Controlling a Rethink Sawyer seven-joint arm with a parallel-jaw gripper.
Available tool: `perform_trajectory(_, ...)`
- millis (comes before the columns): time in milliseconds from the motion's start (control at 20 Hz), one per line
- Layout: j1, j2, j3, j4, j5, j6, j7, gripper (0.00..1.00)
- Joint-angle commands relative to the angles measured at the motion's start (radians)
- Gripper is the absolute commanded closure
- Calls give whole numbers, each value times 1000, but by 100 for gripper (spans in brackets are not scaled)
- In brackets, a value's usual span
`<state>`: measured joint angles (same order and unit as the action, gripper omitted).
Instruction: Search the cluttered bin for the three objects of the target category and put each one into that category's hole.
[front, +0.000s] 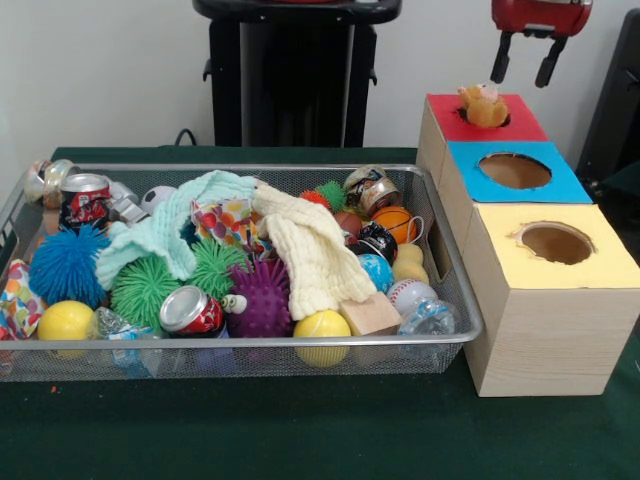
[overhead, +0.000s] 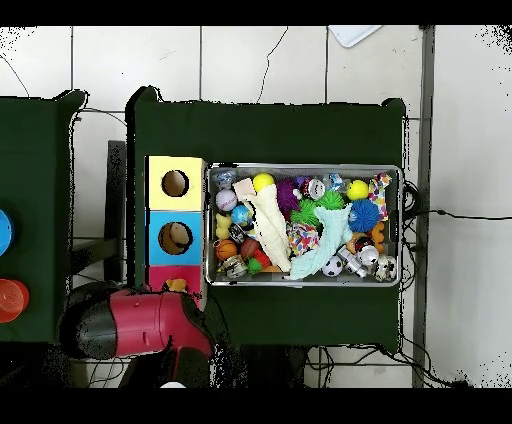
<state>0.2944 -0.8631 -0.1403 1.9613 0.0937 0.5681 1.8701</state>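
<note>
Tool (front: 526, 62) hangs above the red hole (front: 487, 117), fingers apart and empty. An orange-yellow plush item (front: 483, 106), seemingly a soft toy, sits lodged in that hole. Next step: return to the bin (front: 452, 300) for another.

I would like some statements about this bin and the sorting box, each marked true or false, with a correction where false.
1. The gripper hangs above the red hole, holding nothing. True.
2. An orange-yellow soft toy sits in the yellow hole. False: it sits in the red hole; the yellow hole looks empty.
3. A cream knitted cloth lies across the things in the wire bin. True.
4. The purple spiky ball lies outside the bin on the green table cover. False: it lies inside the bin, near the front.
5. The sorting box stands beside the bin. True.
</note>
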Motion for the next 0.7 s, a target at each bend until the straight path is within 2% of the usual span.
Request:
perform_trajectory(50, -15, 3, -5, 26, -31, 22, 143, 0)
perform_trajectory(450, -42, 25, 5, -32, -25, 52, 124, 0)
perform_trajectory(700, -58, -7, 2, -39, -31, 102, 99, 0)
